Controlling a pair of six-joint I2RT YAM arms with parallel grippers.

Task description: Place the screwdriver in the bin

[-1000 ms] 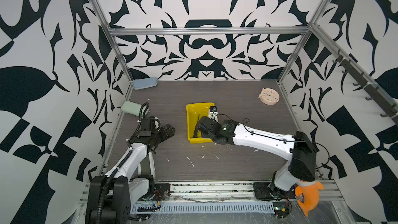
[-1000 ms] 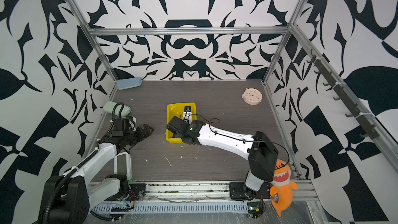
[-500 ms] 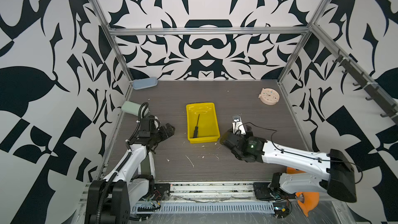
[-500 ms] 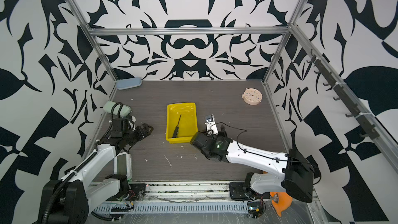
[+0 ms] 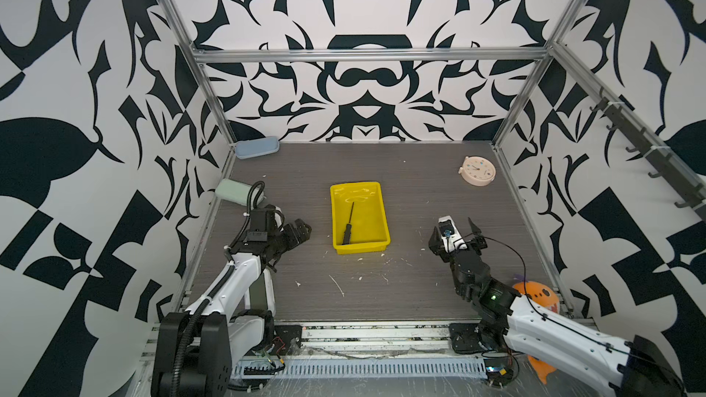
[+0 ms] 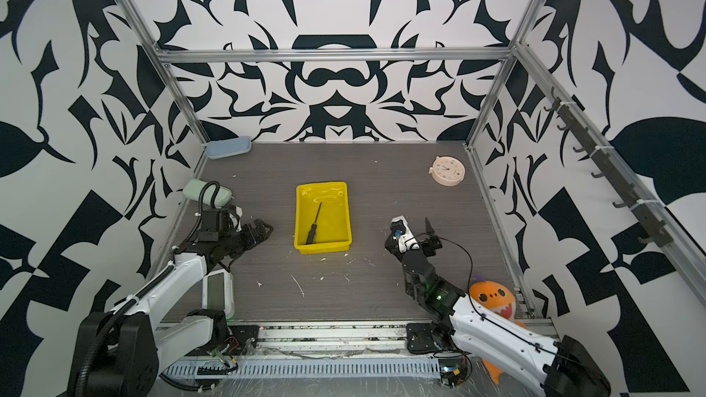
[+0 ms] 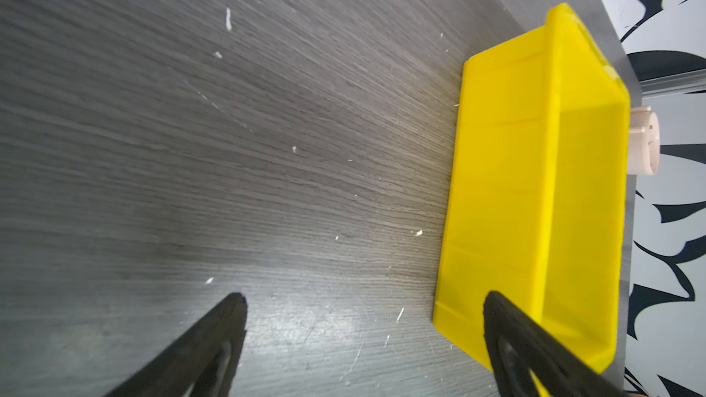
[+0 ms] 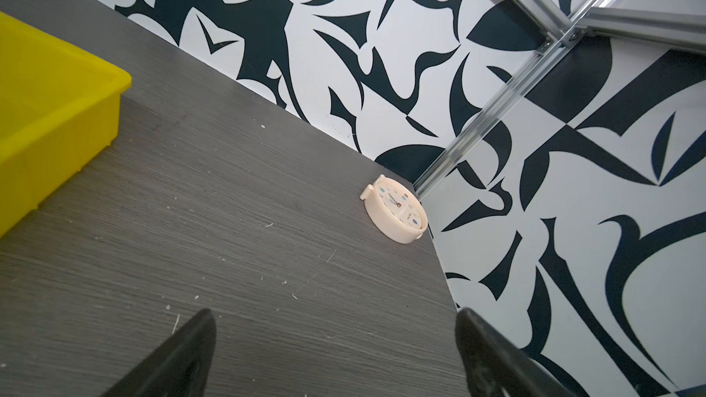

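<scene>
1. Since a second ago the right gripper [image 5: 454, 229] has pulled back from the near end of the bin [image 5: 384, 219] to the near right of the table [image 5: 420, 192]. Its jaws have gone from nearly closed to wide. The left gripper [image 5: 302, 230] has stayed where it was.
2. In both top views the screwdriver [image 5: 348, 225] lies loose inside the bin, handle towards the near left corner and shaft pointing far. Nothing touches it. The bin sits mid-table, between the two grippers. A clock [image 5: 477, 171] lies far right, well apart from the bin.
3. In the other top view the same layout shows: screwdriver [image 6: 314, 224] in the bin [image 6: 323, 184], right gripper [image 6: 410, 231] clear of it on the right, left gripper [image 6: 265, 228] just left of it.
4. Left wrist view: the left gripper [image 7: 365, 299] has its jaws wide and empty above the bare table [image 7: 229, 166], with the bin's outer wall [image 7: 504, 185] beside one finger.
5. Right wrist view: the right gripper [image 8: 332, 315] is spread wide and holds nothing. The bin's corner [image 8: 57, 108] and the clock [image 8: 395, 211] are in view; the screwdriver is not visible here.
</scene>
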